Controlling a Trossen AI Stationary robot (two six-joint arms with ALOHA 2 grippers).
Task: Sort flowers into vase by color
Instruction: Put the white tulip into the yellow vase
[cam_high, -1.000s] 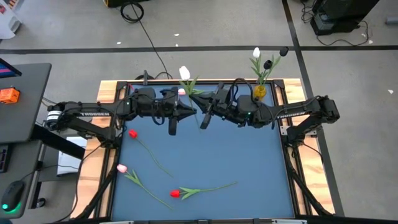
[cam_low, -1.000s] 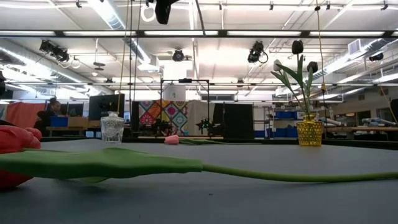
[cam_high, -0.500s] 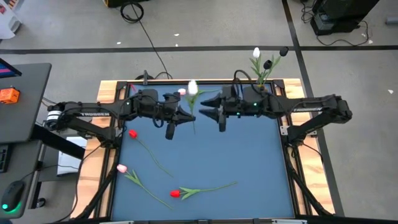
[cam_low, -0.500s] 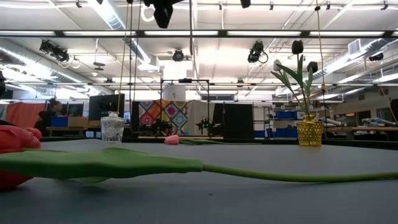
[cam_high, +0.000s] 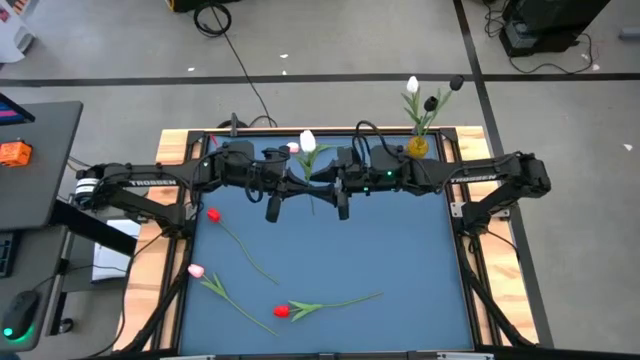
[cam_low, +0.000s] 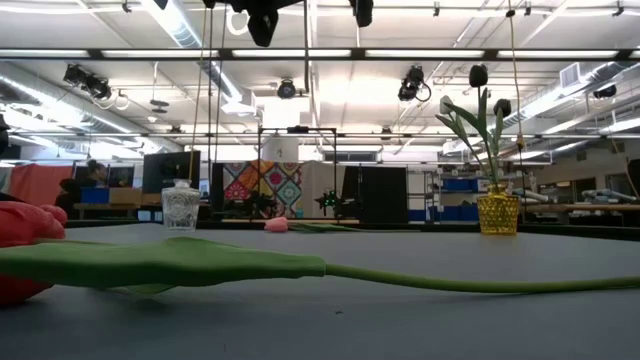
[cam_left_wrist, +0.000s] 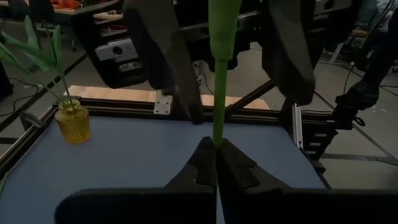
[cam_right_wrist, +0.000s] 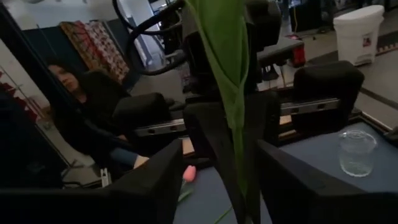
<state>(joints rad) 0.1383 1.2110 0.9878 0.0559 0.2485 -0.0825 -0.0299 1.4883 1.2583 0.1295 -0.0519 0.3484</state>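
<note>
Red petals of the nearest tulip (cam_low: 25, 250) are cut off at the low view's edge. Four flowers lie on the blue table (cam_high: 400, 250): two red, two pink (cam_high: 196, 271). Mid-table, the left gripper (cam_left_wrist: 216, 163) is clamped on a white tulip's (cam_high: 308, 142) stem; the right gripper (cam_right_wrist: 214, 180) stands wide around it. Behind, a yellow vase (cam_high: 417, 146) holds three flowers.

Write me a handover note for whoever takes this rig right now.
Left end effector: shut on the white tulip stem, held above the table's far middle.
Right end effector: open, fingers either side of that stem.
Done: white and black tulips in the yellow vase.
Left: two red tulips and two pink tulips on the table; clear glass vase empty.
</note>
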